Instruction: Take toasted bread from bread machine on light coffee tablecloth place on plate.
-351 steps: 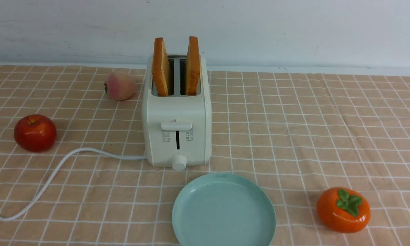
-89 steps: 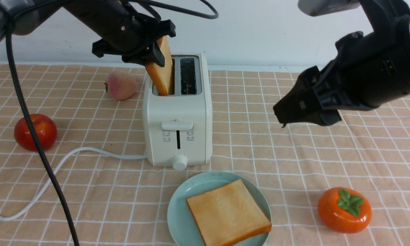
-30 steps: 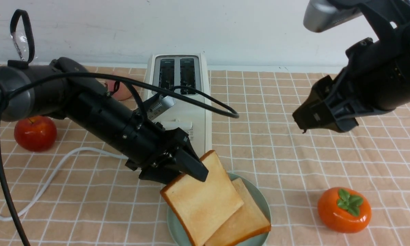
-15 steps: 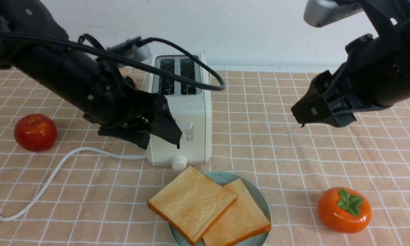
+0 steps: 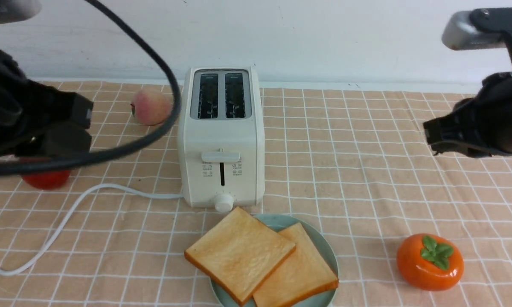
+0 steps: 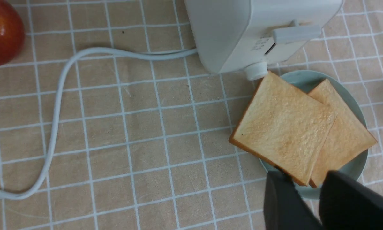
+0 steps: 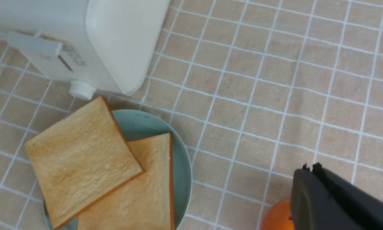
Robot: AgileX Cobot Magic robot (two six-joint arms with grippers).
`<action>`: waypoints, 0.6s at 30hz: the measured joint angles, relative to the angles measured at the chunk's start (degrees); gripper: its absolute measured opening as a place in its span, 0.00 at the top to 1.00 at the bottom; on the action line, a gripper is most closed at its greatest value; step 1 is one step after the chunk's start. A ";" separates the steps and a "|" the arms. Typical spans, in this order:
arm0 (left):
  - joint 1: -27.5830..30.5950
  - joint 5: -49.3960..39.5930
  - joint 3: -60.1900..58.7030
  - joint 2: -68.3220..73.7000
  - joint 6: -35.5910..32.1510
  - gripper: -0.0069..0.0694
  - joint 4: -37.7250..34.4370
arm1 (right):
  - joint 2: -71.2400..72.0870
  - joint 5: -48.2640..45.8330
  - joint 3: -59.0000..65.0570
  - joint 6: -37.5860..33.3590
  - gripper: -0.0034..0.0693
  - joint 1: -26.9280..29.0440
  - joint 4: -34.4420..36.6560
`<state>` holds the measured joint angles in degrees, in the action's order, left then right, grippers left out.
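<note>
the upper golden-tan square toast slice (image 5: 239,251) overhangs the rim of the round mint-green plate (image 5: 273,219) and may slip off if jostled, with the left gripper (image 6: 303,179) slightly parted, the right gripper (image 7: 310,169) closed, both empty.

Setting: staged robot test bench, mock kitchen corner. Evidence: bare white wall (image 5: 324,38); light coffee tablecloth (image 5: 367,170) as work surface; bread machine (image 5: 222,140), plate (image 5: 330,251); glossy persimmon (image 5: 429,262), peach (image 5: 150,106); black left arm (image 5: 25,123), right arm (image 5: 482,123) flanking.

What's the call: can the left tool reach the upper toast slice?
Probably yes: the upper slice lies uncovered, overhanging the plate rim on the side of the open left tool, with nothing over it.
</note>
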<state>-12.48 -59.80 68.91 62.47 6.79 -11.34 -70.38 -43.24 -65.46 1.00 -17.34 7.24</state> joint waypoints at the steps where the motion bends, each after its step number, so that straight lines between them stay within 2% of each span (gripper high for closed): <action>1: 0.00 1.10 -1.58 -1.60 0.00 0.81 0.00 | 1.40 1.49 1.93 0.00 0.98 1.39 0.44; 2: 0.00 2.58 -3.57 -3.61 0.20 0.88 0.02 | 3.72 3.44 4.39 0.00 0.98 3.04 0.91; 4: 0.00 3.81 -5.63 -5.92 0.67 0.93 0.02 | 7.72 6.90 9.36 0.00 0.98 5.74 0.99; 6: 0.00 3.90 -6.26 -6.77 0.91 0.93 -0.13 | 9.53 8.36 10.82 0.00 0.98 6.58 1.04; 11: 0.00 1.01 -7.28 -10.92 1.78 0.93 -1.05 | 24.74 20.26 26.51 1.56 0.98 10.55 1.10; 18: 0.00 -0.83 -11.67 -22.08 9.67 0.93 -2.98 | 38.74 33.46 42.33 5.71 0.97 10.38 2.28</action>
<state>-12.48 -60.63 57.24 40.40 16.45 -14.32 -31.64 -9.78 -23.13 6.71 -6.96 9.52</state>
